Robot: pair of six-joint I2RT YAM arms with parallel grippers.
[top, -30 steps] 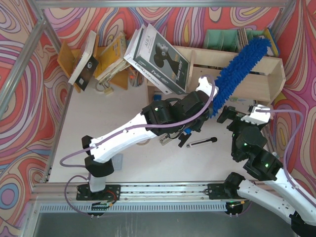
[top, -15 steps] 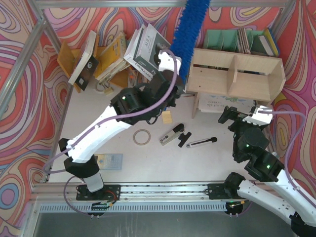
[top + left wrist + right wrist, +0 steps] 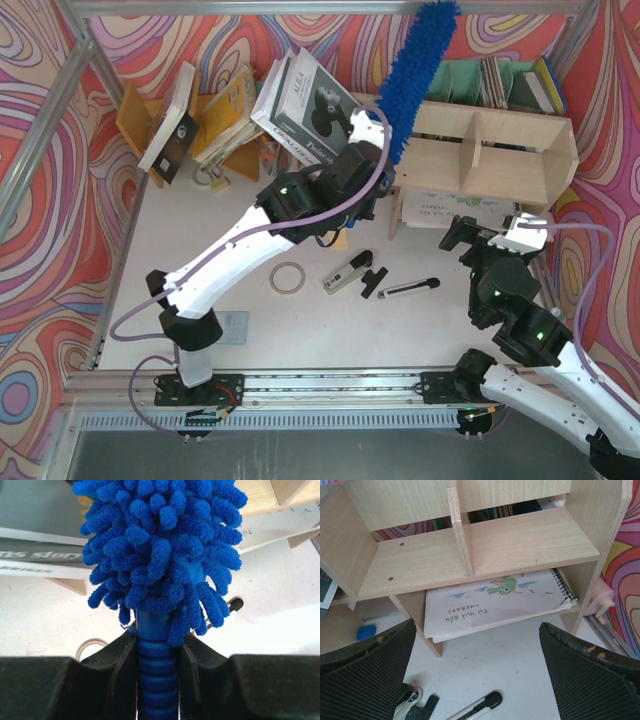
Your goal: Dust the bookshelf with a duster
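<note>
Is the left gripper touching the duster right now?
Touching. The left wrist view shows the left gripper clamped on the duster at its ribbed blue handle.

You have the bookshelf (image 3: 500, 150) at the far right of the table (image 3: 200, 250) and a rack of tilted books (image 3: 205, 120) at its far left. A spiral notebook (image 3: 495, 605) lies in the bookshelf's bottom compartment, under the divided shelf. Before the bookshelf, a tape ring (image 3: 287, 277), a small tool (image 3: 345, 272) and a rod with a clip (image 3: 405, 288) lie on the table, left to right. The duster (image 3: 415, 70) slants over the bookshelf's left end, its handle between the fingers of the left gripper (image 3: 157, 650). Your right gripper (image 3: 479, 652) faces the bookshelf's front, apart from it.
</note>
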